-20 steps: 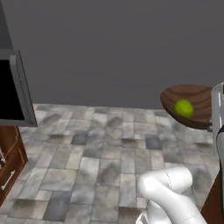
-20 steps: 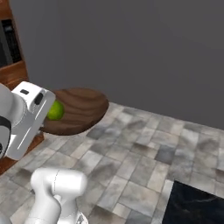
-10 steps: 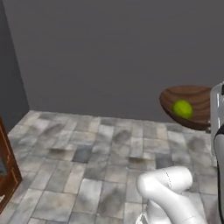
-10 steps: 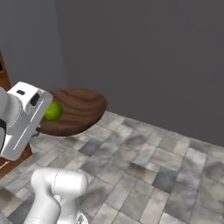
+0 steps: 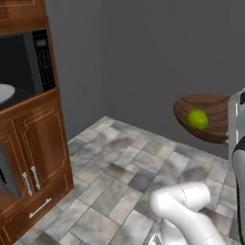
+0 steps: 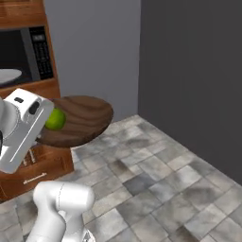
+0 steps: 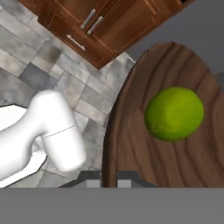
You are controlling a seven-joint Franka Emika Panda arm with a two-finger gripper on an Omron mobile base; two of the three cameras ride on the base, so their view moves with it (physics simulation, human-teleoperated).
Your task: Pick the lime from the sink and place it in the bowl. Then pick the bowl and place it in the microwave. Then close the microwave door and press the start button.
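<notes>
The lime (image 7: 174, 113) lies inside the bowl (image 7: 144, 144), near its middle, and the bowl is held up in the air above the tiled floor (image 5: 119, 177). The hand (image 7: 109, 178) is clamped on the bowl's rim — fingers nearly together. The microwave (image 5: 24, 67) sits in the wooden cabinet (image 5: 33, 158), well apart from the bowl, its pale turntable plate (image 6: 8, 75) showing inside.

You saw the bowl (image 7: 144, 144) from above, its dark wood grain running across the right of the frame. The lime (image 7: 174, 113) lay inside it, right of centre. The gripper (image 7: 109, 180) sat at the bowl's near rim, its fingers (image 7: 92, 179) close together on either side of the rim. Beyond the bowl lay grey floor tiles (image 7: 30, 65) and a brown cabinet (image 7: 105, 26) with bar handles.
</notes>
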